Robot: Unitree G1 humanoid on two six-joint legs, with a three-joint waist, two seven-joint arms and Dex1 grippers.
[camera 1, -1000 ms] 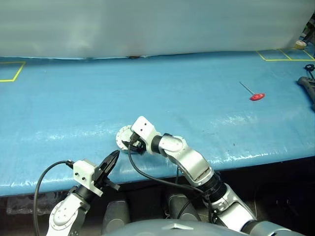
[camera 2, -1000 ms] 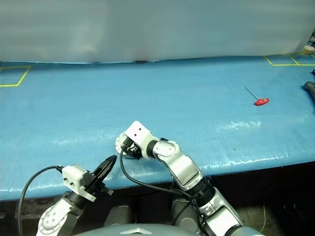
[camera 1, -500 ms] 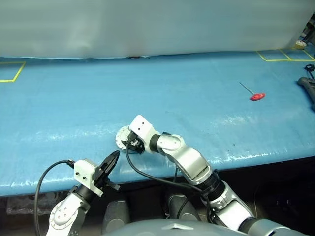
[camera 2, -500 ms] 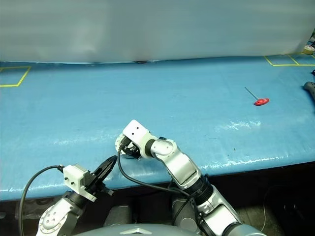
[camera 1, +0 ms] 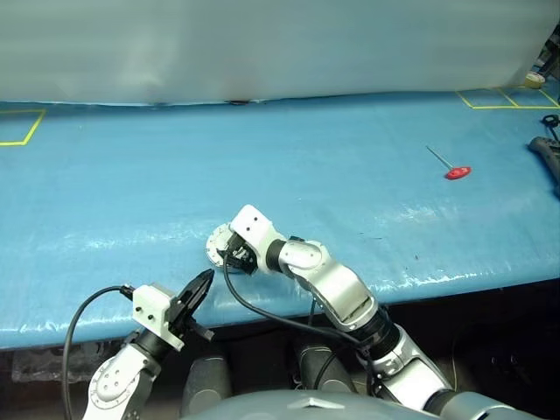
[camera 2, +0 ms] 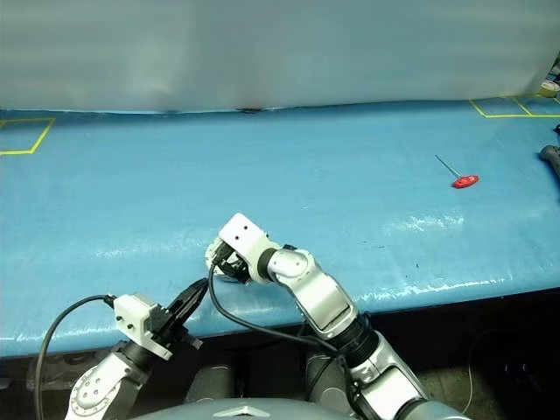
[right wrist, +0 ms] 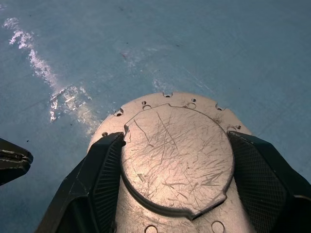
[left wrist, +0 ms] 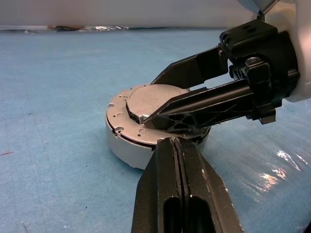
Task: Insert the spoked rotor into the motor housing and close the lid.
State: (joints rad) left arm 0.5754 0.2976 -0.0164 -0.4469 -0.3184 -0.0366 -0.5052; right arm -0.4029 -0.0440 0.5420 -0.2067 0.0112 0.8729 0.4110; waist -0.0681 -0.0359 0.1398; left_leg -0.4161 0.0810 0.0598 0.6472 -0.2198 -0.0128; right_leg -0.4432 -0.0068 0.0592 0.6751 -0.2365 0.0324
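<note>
Lid already down on motor housing, near front edge of blue desk; rotor presumably inside, hidden. Your right tool straddles the lid's raised circle, fingers apart. Left tool closed, empty, just beside. Left: confirm lid seated, withdraw.

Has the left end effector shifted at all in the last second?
No. The left end effector, shut, sits at the same spot by the blue table front edge, just short of the closed lid.
</note>
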